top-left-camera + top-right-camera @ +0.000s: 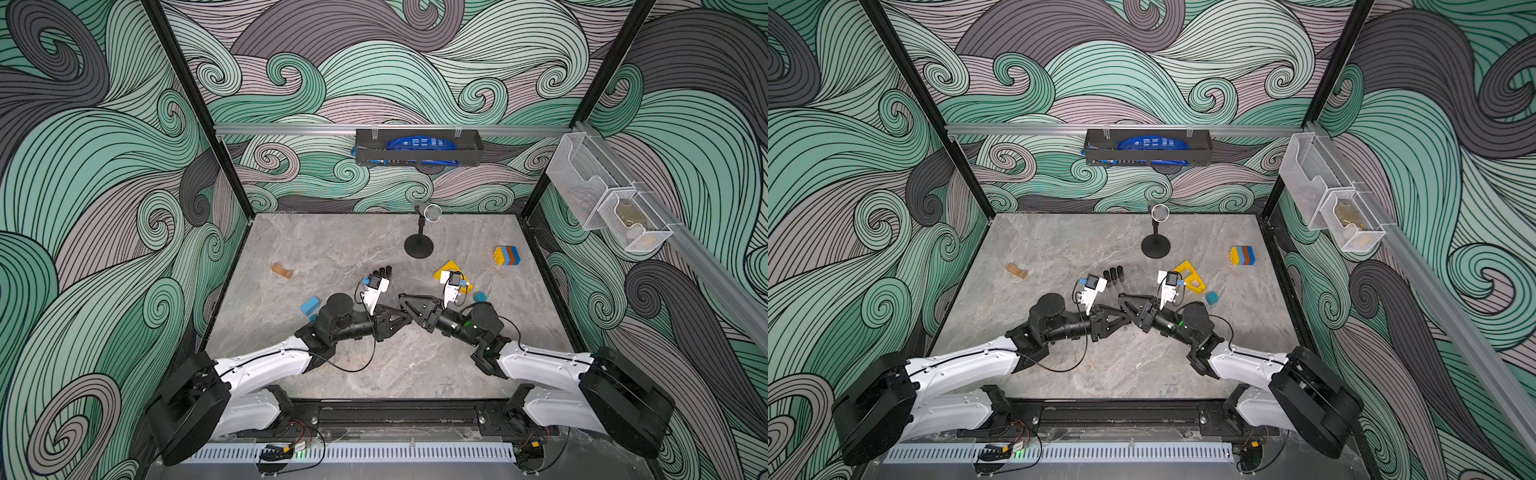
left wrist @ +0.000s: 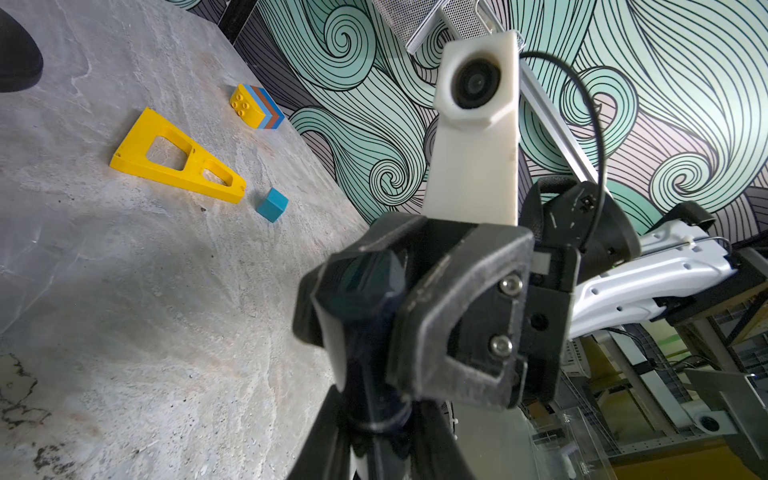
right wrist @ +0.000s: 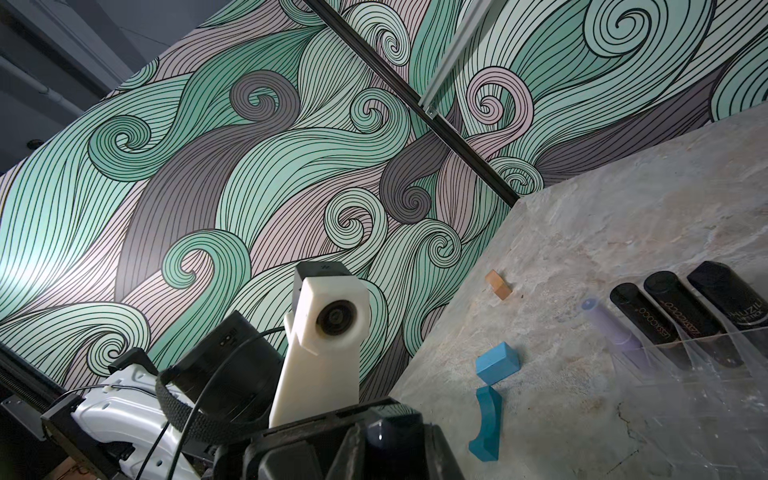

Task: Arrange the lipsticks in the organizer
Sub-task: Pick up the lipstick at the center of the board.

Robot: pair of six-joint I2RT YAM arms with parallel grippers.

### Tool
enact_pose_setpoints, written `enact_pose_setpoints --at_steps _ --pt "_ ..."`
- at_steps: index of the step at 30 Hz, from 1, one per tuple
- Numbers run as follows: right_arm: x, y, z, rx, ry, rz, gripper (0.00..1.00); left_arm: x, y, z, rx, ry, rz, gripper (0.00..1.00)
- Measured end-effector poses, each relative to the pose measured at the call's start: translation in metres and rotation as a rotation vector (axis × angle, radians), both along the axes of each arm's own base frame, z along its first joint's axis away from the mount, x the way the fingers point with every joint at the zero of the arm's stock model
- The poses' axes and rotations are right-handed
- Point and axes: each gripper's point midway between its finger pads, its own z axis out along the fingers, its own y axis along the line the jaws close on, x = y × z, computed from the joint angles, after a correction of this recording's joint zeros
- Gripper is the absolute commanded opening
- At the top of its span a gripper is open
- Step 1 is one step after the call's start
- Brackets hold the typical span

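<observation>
Grey marble tabletop (image 1: 311,249) | both top views: left gripper (image 1: 406,318) and right gripper (image 1: 403,300) meet tip to tip at centre | left wrist: left gripper clamps a black lipstick (image 2: 365,291); right gripper's grip, cannot tell | right wrist: lilac lipstick (image 3: 611,328) and three black lipsticks (image 3: 677,311) sit in clear organizer (image 3: 715,395)

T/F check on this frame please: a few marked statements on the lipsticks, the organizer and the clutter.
1. Three black lipsticks stand in the clear organizer. True.
2. The lilac lipstick lies loose on the table. False: it stands in the organizer beside the black ones.
3. The yellow frame lies flat on the table. True.
4. The microphone stand lies tipped over. False: it stands upright.
5. The brick stack sits inside the yellow frame. False: it sits apart from it, on the table.
</observation>
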Motion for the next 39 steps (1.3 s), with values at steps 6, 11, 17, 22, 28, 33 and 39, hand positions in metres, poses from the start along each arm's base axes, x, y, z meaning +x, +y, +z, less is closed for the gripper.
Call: enact_pose_setpoints --at_steps 6,11,17,22,28,33,39 --pt "0.018 -0.020 0.021 -0.048 0.019 -0.064 0.50 0.002 0.016 -0.022 0.168 -0.114 0.043 0.00" --pt "0.041 -0.035 0.046 -0.179 0.001 -0.131 0.54 0.004 0.020 -0.033 0.263 -0.171 0.035 0.00" --pt "0.028 -0.002 0.022 -0.399 0.065 -0.004 0.56 0.004 0.022 -0.037 0.305 -0.238 0.020 0.00" --pt "0.015 0.014 -0.007 -0.546 0.143 0.083 0.56 0.008 0.025 -0.038 0.331 -0.274 0.034 0.00" --pt "0.013 0.013 -0.026 -0.635 0.185 0.107 0.47 0.012 0.029 -0.037 0.354 -0.303 0.061 0.00" --pt "0.012 0.019 -0.031 -0.666 0.200 0.131 0.40 0.014 0.032 -0.040 0.374 -0.309 0.076 0.00" --pt "0.011 0.022 -0.038 -0.669 0.226 0.148 0.38 0.016 0.036 -0.047 0.406 -0.298 0.088 0.00"
